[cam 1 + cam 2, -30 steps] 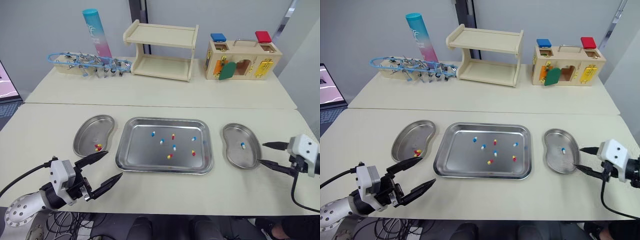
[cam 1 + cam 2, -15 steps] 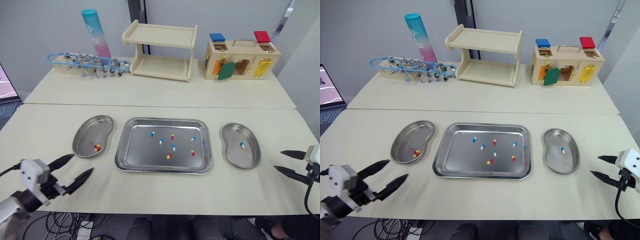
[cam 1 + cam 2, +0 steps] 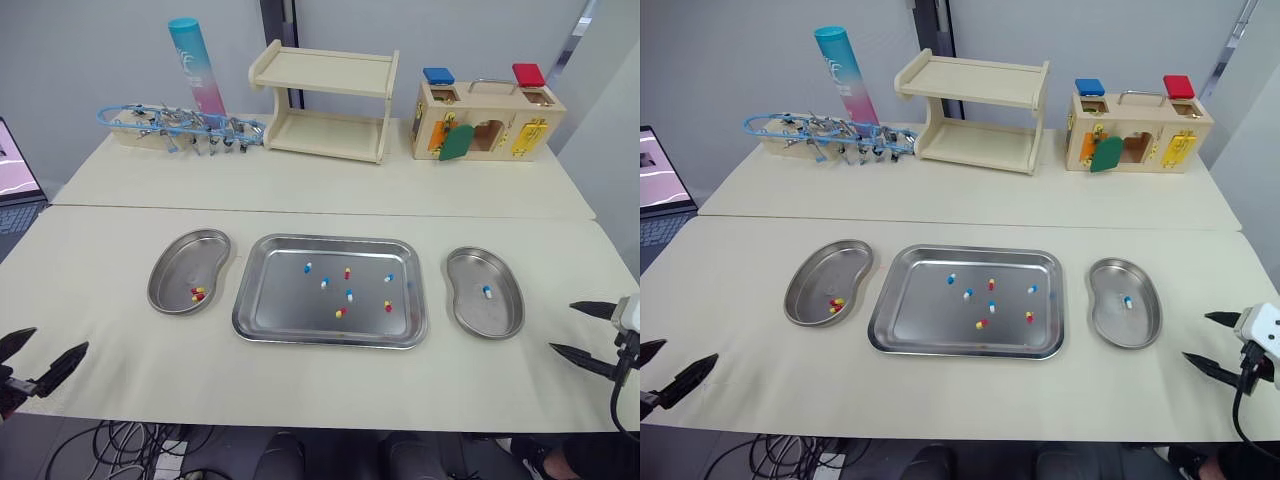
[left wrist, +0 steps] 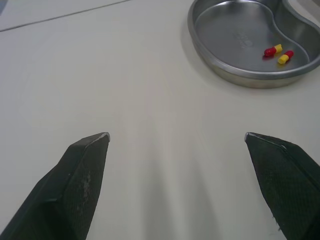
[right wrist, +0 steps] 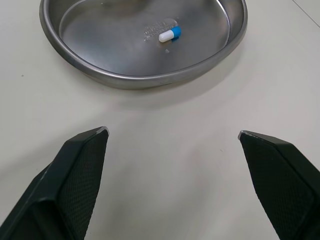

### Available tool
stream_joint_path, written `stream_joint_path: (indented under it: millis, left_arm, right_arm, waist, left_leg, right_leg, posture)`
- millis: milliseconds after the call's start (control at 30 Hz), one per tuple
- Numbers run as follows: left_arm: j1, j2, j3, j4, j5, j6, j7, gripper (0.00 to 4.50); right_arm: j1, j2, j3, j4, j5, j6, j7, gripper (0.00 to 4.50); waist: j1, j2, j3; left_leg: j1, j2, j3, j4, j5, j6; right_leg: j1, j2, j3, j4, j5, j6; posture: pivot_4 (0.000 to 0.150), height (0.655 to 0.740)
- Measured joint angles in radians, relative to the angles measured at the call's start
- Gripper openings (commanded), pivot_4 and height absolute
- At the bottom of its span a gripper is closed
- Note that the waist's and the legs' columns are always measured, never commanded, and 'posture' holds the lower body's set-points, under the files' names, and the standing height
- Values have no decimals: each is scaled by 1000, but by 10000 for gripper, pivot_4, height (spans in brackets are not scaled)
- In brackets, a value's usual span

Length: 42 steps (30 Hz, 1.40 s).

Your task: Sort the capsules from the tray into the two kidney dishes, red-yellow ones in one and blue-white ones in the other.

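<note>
Evidently this is a pause between picks, with most of the sorting left to do. The tray [image 3: 275, 300] sits mid-bench and holds seven capsules [image 3: 349, 295], four blue-white and three red-yellow, scattered apart from one another. The left dish [image 3: 185, 262], just beside the tray, has two red-yellow ones [image 4: 278, 53] lying close together. The right dish [image 3: 480, 322], on the tray's other side, has a single blue-white one [image 5: 169, 35].

The left end effector [image 3: 61, 337] hangs at the near left corner, well apart from its dish, fingers spread wide and holding nothing. The right end effector [image 3: 561, 326] is at the near right edge, near its dish, equally wide open and empty.

The next move, I judge, is a reach into the right dish for its one capsule, probably by the right arm. That calls for lining up over a single capsule and narrowing the fingers well before contact. The capsules are tiny and smooth on steel, so a clumsy touch could send one rolling or skidding.

The bench [image 3: 300, 190] is pale cream, two tops butted together along a seam behind the tray. Along the back stand a teal-and-pink tube [image 3: 195, 65], a blue wire toy [image 3: 175, 125], a wooden shelf [image 3: 322, 100] and a lock box [image 3: 485, 118]. A laptop [image 3: 10, 170] shows at the left edge, and the wall is plain grey.
</note>
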<state>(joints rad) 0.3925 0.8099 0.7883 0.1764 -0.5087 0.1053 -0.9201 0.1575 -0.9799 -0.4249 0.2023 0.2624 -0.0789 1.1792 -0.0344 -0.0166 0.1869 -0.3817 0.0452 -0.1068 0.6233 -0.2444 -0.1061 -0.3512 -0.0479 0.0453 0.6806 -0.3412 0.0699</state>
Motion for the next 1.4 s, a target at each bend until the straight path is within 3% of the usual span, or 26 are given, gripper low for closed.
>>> stream_joint_path:
  millis: [233,633,967,1167,1400]
  left_arm:
    - [55,13,0,-48,5,-4,-95,45000]
    - [100,-121,-224,-522,-88,102,-131,45000]
    - [-13,-149,-364,-501,-62,79,-123,45000]
    - [-30,-168,-399,-487,-59,59,-121,45000]
    - [-24,-203,-428,-521,-55,55,-74,45000]
  right_arm:
    - [-12,0,21,0,-5,4,2,44600]
    - [8,-3,22,-3,-4,24,20,44600]
    - [48,-93,-29,-36,41,68,105,44600]
    - [-144,-109,82,-298,142,221,114,44600]
    - [-516,88,441,-486,148,506,-32,44600]
  waist:
    - [0,0,0]
    - [2,0,0]
    - [-1,2,-1]
    - [-16,2,-1]
    - [-11,1,0]
  left_leg:
    - [0,0,1,0,0,0]
    - [0,0,1,0,0,0]
    - [1,0,1,0,0,0]
    - [1,1,0,1,0,0]
    - [-2,0,-1,1,0,0]
  right_leg:
    - [0,0,0,0,0,0]
    - [1,0,1,0,0,0]
    - [1,0,2,0,0,0]
    - [1,1,1,1,0,0]
    - [-1,0,0,0,0,0]
  posture:
    - [1500,7400]
    - [1500,7400]
    - [1500,7400]
    - [1500,7400]
    - [1500,7400]
